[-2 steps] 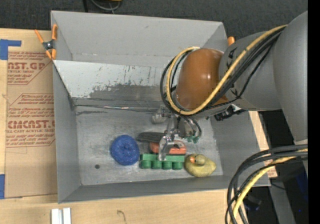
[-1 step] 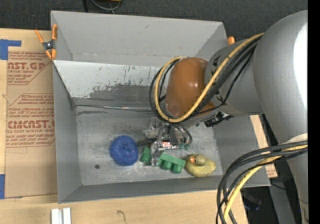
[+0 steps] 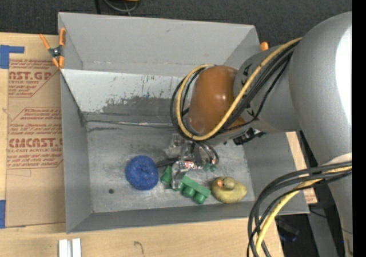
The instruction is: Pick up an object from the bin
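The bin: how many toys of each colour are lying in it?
Blue: 1, the ball
Green: 2, a block and a smaller piece
Yellow: 1, the duck
Total: 4

I see the gripper (image 3: 191,158) low over the floor of the grey bin (image 3: 103,135), toward the front wall. Green toy blocks (image 3: 193,189) lie just below it in view. A yellow rubber duck (image 3: 229,189) sits just beside them, view-right. A blue ball (image 3: 141,172) lies view-left, near the green blocks. The orange wrist cover (image 3: 211,101) is above, with cables (image 3: 184,93) looped round it.
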`<action>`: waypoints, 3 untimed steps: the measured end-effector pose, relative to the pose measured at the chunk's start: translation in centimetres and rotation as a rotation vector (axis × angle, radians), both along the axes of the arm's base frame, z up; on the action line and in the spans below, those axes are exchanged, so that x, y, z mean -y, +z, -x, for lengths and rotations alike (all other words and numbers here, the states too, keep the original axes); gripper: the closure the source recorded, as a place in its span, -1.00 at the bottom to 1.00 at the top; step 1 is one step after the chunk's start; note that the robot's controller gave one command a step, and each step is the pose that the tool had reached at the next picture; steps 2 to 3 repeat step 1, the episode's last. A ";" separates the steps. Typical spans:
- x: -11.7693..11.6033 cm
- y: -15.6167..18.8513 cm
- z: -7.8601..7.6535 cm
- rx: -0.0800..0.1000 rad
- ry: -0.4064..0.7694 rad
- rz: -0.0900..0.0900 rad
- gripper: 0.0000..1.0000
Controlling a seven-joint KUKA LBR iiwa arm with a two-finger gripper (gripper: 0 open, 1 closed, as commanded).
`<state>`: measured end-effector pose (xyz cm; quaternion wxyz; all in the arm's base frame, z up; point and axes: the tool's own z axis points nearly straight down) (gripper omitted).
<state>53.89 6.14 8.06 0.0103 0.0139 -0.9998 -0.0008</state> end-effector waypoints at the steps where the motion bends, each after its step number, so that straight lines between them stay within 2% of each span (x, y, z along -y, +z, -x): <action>1: 1.9 15.7 -0.2 0.029 -0.023 0.001 1.00; 3: 1.9 15.7 -0.2 0.029 -0.023 0.001 1.00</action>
